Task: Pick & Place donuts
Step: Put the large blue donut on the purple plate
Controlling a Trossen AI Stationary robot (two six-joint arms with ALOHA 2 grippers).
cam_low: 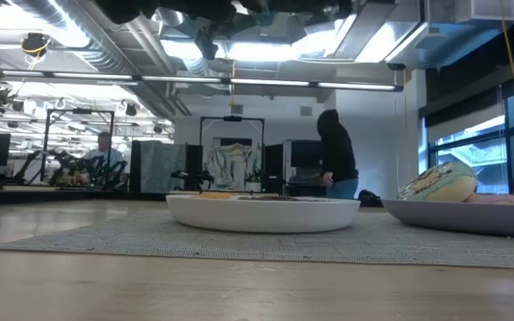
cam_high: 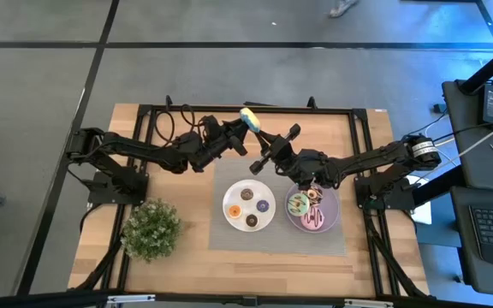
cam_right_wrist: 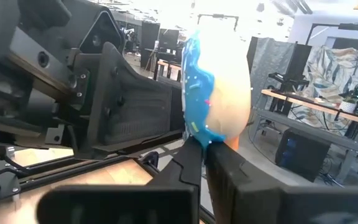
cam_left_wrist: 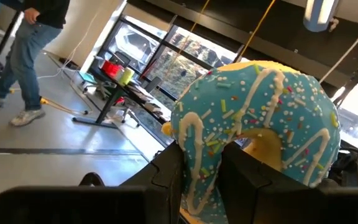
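Left gripper [cam_high: 245,127]: raised over the far middle of the table, fingers [cam_left_wrist: 166,177] clamped on the blue donut [cam_high: 250,119].
Right gripper [cam_high: 264,147]: just right of the left one, fingers [cam_right_wrist: 188,163] shut just under the same donut's lower edge.
Blue donut: held in the air by the left gripper, white drizzle and sprinkles on blue icing.
White plate [cam_high: 230,214]: on the grey mat [cam_high: 221,235], four tiny donuts [cam_high: 252,221] on it.
Purple plate [cam_high: 332,216]: right of the white one, carrying the green donut [cam_high: 297,204] and pink donut [cam_high: 312,220].
Plant [cam_high: 151,229]: near left corner.
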